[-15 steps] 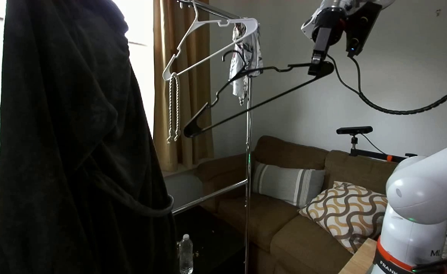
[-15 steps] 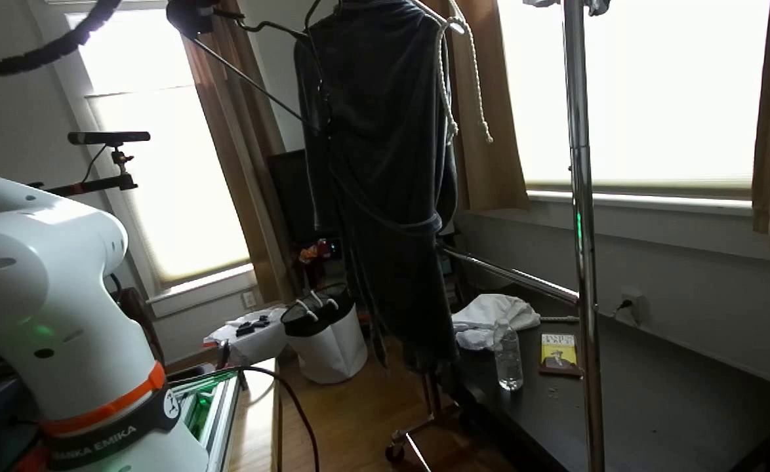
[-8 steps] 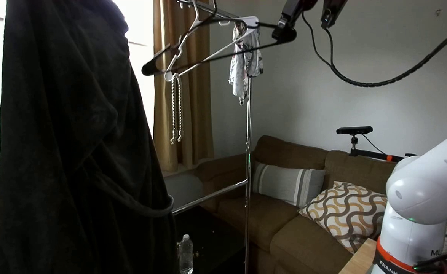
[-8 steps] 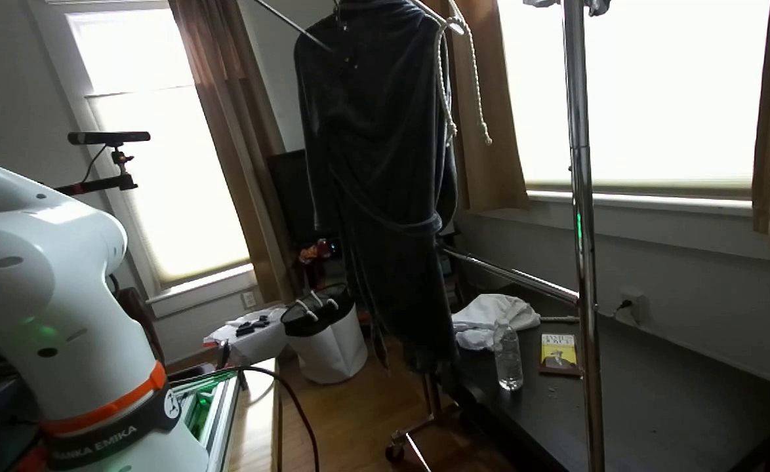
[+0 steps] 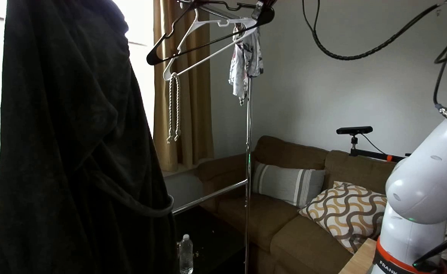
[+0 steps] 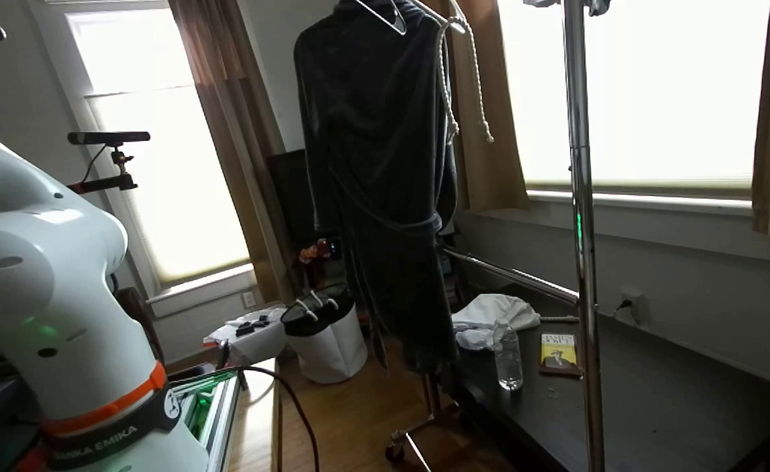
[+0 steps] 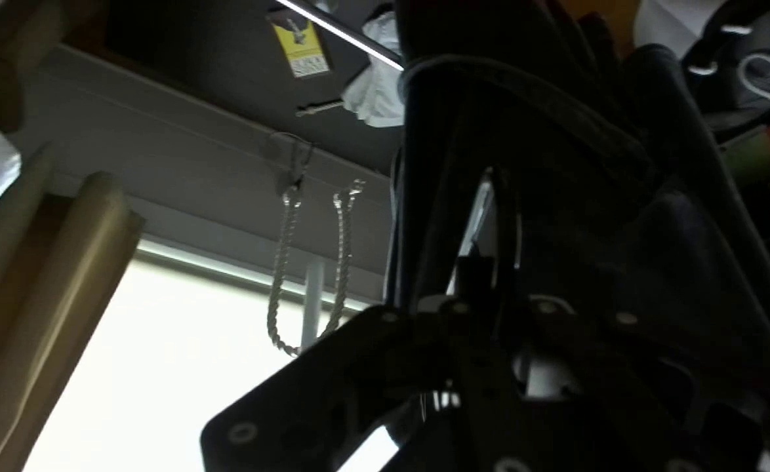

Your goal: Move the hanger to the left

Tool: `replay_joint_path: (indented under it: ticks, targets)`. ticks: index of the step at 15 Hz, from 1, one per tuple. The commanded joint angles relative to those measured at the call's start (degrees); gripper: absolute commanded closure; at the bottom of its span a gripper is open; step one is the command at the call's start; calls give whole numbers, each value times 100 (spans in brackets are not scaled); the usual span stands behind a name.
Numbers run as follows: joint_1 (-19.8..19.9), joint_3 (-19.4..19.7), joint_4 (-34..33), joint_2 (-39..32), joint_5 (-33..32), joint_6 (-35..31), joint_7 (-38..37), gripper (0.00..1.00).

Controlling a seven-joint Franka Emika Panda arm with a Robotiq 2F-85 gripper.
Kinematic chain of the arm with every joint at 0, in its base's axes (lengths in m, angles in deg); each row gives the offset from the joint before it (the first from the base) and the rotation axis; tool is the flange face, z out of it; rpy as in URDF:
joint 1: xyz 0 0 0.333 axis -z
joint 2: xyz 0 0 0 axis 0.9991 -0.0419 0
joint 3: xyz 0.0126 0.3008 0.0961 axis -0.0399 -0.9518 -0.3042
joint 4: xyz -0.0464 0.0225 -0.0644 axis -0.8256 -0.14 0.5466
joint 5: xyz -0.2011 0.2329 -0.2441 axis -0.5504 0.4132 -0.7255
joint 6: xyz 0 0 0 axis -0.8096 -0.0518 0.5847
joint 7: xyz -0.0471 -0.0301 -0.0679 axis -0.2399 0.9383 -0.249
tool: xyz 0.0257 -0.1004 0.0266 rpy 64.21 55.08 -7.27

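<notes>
A black hanger [image 5: 154,58] is up beside the top rail in an exterior view, overlapping a white hanger [image 5: 198,24] there. My gripper [image 5: 259,10] is shut on its right end and holds it tilted, left end lower. Its hook is cut off at the top edge, so I cannot tell whether it touches the rail. In an exterior view, a hanger end that seems to be the black one [image 6: 395,23] shows before the robe; the gripper is out of that view. In the wrist view, the dark gripper [image 7: 477,282] has its jaws together, with the hanger [image 7: 507,223] extending beyond them.
A dark robe [image 5: 79,144] hangs on the rack's left part. A rope [image 5: 173,108] hangs from the white hanger. Patterned cloth [image 5: 246,61] hangs near the metal post [image 5: 248,133]. A bottle [image 6: 507,357] and a book [image 6: 559,354] are on the dark table [image 6: 654,406].
The gripper has carried the black hanger up and to the left in an exterior view, from below the rail to beside it. The arm's upper part has risen out of sight at the top.
</notes>
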Motion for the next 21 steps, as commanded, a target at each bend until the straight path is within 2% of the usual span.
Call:
replay_joint_path:
  ticks: [1,2,3,4,5,6,7,8,11,12,13,14,18,20,21]
  targets:
    - [-121,-308,-781,-453,-641,425,-322,98]
    - [-315,-195,-849,-479,-242,472,-272,98]
    - [-205,-197,-521,-377,-484,160,-198,98]
    - [-251,-207,-585,-422,-480,179,-201,94]
    - [-258,-203,-582,-429,-487,177,-199,94]
    - [-255,-189,-581,-432,-487,177,-198,98]
    - [33,-340,-340,-388,-568,-74,-674,98]
    - [135,-470,-309,-436,-779,-205,-968,98]
    - [245,-903,-335,-664,-1219,-802,-1688,98]
    - [111,-950,-407,-779,-1414,-893,-1916,98]
    - [215,-1153,-376,-804,-1452,-1082,-2015,98]
    - [28,-1196,-506,-944,-1641,-1129,-2164,98]
    - [-256,-1545,-710,-1149,-1847,-1303,-2164,98]
    - [-147,-1816,-719,-1107,-1982,-1458,-2222,98]
    - [-322,-1818,-860,-1228,-2109,-1426,-2254,98]
